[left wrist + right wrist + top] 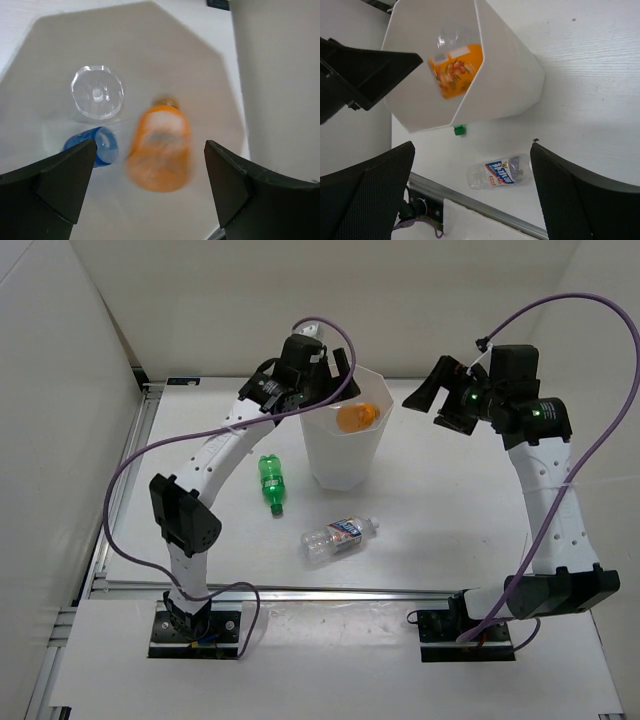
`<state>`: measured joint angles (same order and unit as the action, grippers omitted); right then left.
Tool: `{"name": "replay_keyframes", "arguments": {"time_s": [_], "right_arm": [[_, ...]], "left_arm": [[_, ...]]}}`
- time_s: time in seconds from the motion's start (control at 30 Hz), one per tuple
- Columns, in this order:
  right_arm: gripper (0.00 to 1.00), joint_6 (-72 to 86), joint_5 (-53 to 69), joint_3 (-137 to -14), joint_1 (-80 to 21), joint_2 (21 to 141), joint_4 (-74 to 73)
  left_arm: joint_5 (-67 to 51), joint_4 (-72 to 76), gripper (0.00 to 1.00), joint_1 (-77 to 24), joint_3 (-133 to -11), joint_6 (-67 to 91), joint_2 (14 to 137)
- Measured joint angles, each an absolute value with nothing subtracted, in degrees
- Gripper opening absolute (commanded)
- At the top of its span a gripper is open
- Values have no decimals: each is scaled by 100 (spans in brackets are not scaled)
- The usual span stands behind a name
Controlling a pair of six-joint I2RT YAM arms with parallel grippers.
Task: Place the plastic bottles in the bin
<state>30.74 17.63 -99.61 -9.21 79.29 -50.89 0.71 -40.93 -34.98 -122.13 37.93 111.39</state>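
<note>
Drop step. My left fingers (322,368) hang over the far-left rim of the bin (345,468), spread as wide as they go, with nothing between them. The orange bottle (159,150) is below them inside the bin, smeared with blur in my left wrist view, so I judge it is falling and not yet settled. My right fingers (425,400) are wide open too and empty. They hover off the bin's right side, well apart from it.

By my count three bottles are in. Beside the orange one, the left wrist view shows a clear bottle (97,92) seen end-on and a blue-tinted one (97,150) low in the bin. Neither shows from above, where only the orange one is visible inside.

Two bottles are on the table (450,500). The green bottle (271,480) lies just left of the bin's base, and the labelled clear bottle (340,536) lies nearer the arm bases. My left arm looks best placed for the green one: lift clear of the rim, swing down and back, and line the fingers across its body.

From my right wrist the green bottle is only a cap peeking past the bin, but the labelled bottle's print is readable there.
</note>
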Motion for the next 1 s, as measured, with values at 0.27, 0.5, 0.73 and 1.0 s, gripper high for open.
{"name": "replay_keyframes", "arguments": {"time_s": [0.27,0.5,0.73,1.0], "right_arm": [[100,3105,1699,-9526,-891,7609,-5116],[100,3111,1708,-9395,-891,7629,-5107],[100,3127,1800,-9397,-891,7802,-5094],[100,3129,1837,-9406,-891,7924,-5094]], "left_arm": [[1525,-4040,100,-3039,-9585,4088,8414],[1413,-3874,100,-1612,-8099,4543,7758],[788,-3913,100,-1712,-7717,4128,9668],[493,-3800,100,-1761,-7568,3968,10191]]}}
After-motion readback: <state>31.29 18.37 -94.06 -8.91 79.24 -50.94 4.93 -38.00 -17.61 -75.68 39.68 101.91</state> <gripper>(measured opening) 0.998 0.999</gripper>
